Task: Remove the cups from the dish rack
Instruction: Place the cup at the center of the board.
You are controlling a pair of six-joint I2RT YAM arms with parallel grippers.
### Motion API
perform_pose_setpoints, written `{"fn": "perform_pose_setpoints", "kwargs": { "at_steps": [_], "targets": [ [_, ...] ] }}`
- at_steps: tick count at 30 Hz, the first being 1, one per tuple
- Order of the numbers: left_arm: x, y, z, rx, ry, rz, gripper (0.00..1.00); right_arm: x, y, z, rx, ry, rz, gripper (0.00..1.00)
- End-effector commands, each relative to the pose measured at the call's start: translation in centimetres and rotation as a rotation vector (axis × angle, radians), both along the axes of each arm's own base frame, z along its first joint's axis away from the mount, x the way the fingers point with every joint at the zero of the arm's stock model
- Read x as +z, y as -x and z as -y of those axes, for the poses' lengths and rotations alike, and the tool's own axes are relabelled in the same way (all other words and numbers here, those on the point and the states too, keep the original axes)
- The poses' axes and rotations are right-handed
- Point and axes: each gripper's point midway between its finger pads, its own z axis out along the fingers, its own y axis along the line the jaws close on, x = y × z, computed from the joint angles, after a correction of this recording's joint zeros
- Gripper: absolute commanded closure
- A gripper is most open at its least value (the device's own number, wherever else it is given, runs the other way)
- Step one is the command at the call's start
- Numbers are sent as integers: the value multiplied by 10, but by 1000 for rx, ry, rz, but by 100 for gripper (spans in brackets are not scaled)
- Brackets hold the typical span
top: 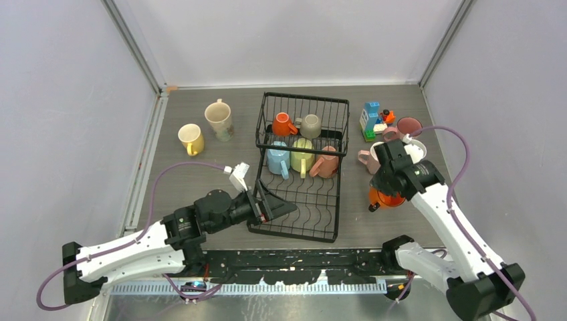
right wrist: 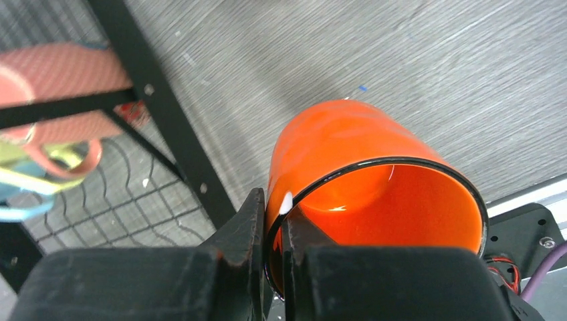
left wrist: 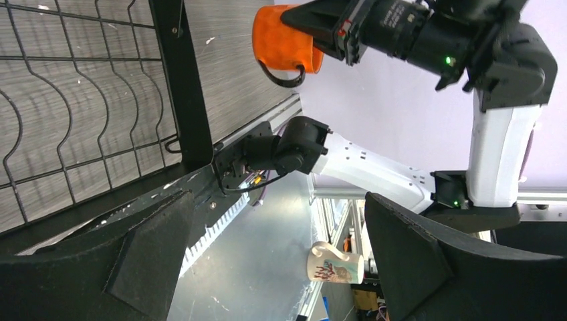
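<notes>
The black wire dish rack point(top: 334, 200) stands mid-table. Its far end holds an orange cup point(top: 283, 125), a grey cup point(top: 310, 126), a light blue cup point(top: 277, 159), a pale green cup point(top: 301, 155) and a pink cup point(top: 325, 164). My right gripper point(top: 389, 188) is shut on the rim of another orange cup point(top: 386, 198), to the right of the rack. In the right wrist view the fingers point(right wrist: 249, 221) pinch the wall of that cup point(right wrist: 361, 154). My left gripper point(top: 275, 207) is open and empty over the rack's near left corner. It also shows in the left wrist view point(left wrist: 281, 267).
A yellow cup point(top: 190, 138) and a cream cup point(top: 219, 119) stand left of the rack. Two pink cups point(top: 408, 126) point(top: 368, 159), a white cup point(top: 416, 147) and a toy-block figure point(top: 373, 119) stand right of it. Walls enclose the table.
</notes>
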Motion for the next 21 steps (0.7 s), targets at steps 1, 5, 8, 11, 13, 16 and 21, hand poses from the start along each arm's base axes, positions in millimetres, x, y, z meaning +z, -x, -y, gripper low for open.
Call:
{"fn": "perform_pose_setpoints", "kwargs": {
  "at_steps": [1, 5, 8, 11, 13, 16, 21],
  "targets": [
    [20, 3, -7, -10, 18, 34, 0, -1, -32, 0, 31, -29, 42, 99],
    [19, 4, -12, -7, 12, 33, 0, -15, -48, -3, 36, -40, 13, 99],
    [19, 4, -14, -4, 13, 30, 0, -29, -59, -9, 42, -51, -8, 100],
    [18, 5, -14, -8, 14, 25, 0, -42, -67, -9, 41, -36, -25, 99],
    [17, 6, -14, -12, 14, 23, 0, -48, -71, -9, 44, -22, -36, 99],
    [17, 7, -14, -19, 14, 20, 0, -51, -79, -6, 45, 5, -34, 100],
    [18, 9, -14, -27, 15, 16, 0, -57, -87, 0, 50, 54, -51, 100]
  ]
}}
